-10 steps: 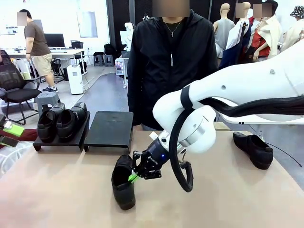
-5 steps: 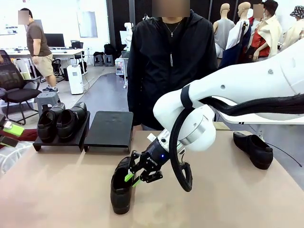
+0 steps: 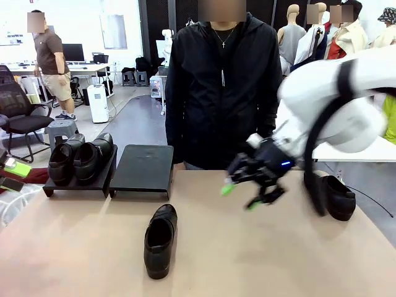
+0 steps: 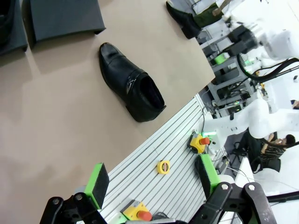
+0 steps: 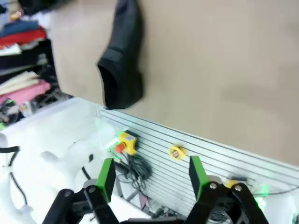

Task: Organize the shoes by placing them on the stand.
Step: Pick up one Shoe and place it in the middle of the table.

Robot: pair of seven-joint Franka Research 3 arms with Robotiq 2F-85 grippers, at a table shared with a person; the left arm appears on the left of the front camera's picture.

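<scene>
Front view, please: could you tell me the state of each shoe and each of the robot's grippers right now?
Glossy black leather loafer in the middle: upright on its sole, not held.
Pair of matching black loafers: standing side by side on the left black stand.
Black loafer at far right: resting off the stand.
Right gripper: fingers open, in the air, holding nothing.
Left gripper: fingers open, holding nothing.
</scene>
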